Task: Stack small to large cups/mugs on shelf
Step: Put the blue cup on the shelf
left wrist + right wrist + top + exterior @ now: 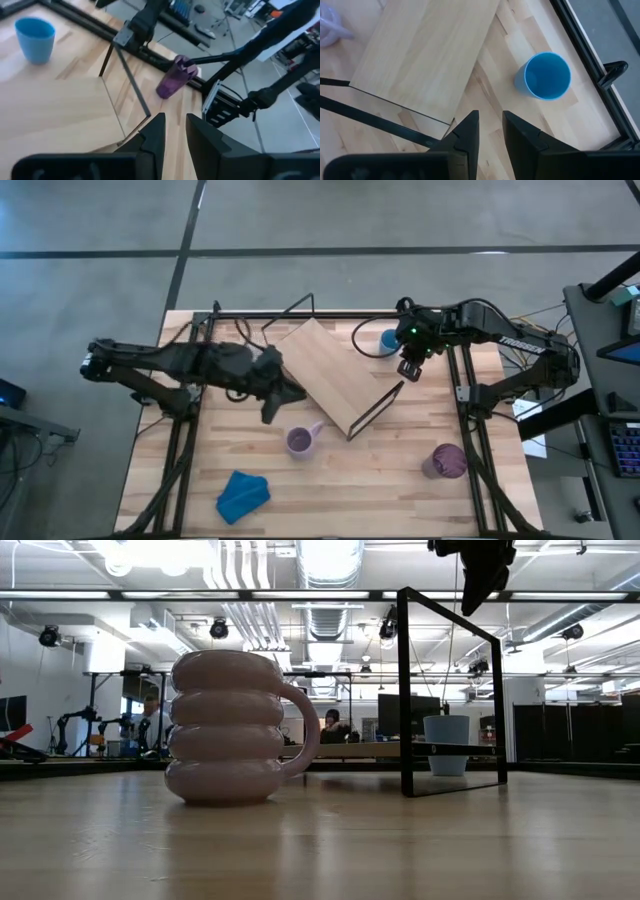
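Observation:
The shelf [330,375], a light wooden board with black wire legs, lies slantwise mid-table; one wire leg [450,690] stands upright at its near-right end. The small light-blue cup [388,340] stands upright on the table by the far right corner. The pale-lilac mug [300,442] stands on its base just near of the shelf. The dark-purple cup [447,462] is by the right rail. My left gripper [285,392] hovers at the shelf's left edge, slightly open and empty. My right gripper [410,368] hangs above the table between the shelf and the blue cup [545,76], also slightly open and empty.
A crumpled blue cloth [243,495] lies near the front left. Black rails [470,430] run along the table's left and right sides. Bare tabletop stretches between the mug and the purple cup.

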Controlling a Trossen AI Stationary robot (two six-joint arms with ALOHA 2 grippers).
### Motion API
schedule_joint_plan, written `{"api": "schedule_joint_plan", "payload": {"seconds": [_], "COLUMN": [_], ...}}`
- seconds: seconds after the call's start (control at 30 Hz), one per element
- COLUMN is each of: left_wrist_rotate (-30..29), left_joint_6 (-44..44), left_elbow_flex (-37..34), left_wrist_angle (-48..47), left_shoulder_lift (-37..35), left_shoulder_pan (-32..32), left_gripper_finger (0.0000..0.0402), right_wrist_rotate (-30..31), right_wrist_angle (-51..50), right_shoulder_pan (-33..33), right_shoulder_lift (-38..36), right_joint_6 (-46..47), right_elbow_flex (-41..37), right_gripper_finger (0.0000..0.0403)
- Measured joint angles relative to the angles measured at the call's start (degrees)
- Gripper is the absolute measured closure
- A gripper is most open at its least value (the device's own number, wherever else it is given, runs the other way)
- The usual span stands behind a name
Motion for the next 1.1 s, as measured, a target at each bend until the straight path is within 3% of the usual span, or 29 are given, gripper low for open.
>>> {"api": "schedule_joint_plan", "payload": {"seconds": [0.37, 0.73, 0.93, 1.1], "left_wrist_rotate": [0.23, 0.41, 3.28, 4.07], "left_joint_6": [0.30, 0.07, -11.03, -13.31], "left_elbow_flex": [0.00, -0.02, -0.09, -0.09], "left_wrist_angle": [-0.01, -0.04, 0.01, 0.05], "left_shoulder_lift": [-2.14, 4.20, 7.55, 8.67], "left_shoulder_pan": [0.00, 0.00, 0.00, 0.24], "left_gripper_finger": [0.0340, 0.0340, 0.0340, 0.0340], "right_wrist_rotate": [0.00, 0.00, 0.00, 0.02], "right_wrist_angle": [0.47, 1.64, 1.65, 1.72], "right_shoulder_pan": [0.00, 0.00, 0.00, 0.00], "right_shoulder_lift": [0.00, 0.00, 0.00, 0.00], "right_joint_6": [0.42, 0.57, 0.92, 0.92], "right_elbow_flex": [0.00, 0.00, -0.01, -0.02], "right_gripper_finger": [0.0323, 0.0323, 0.0323, 0.0323]}}
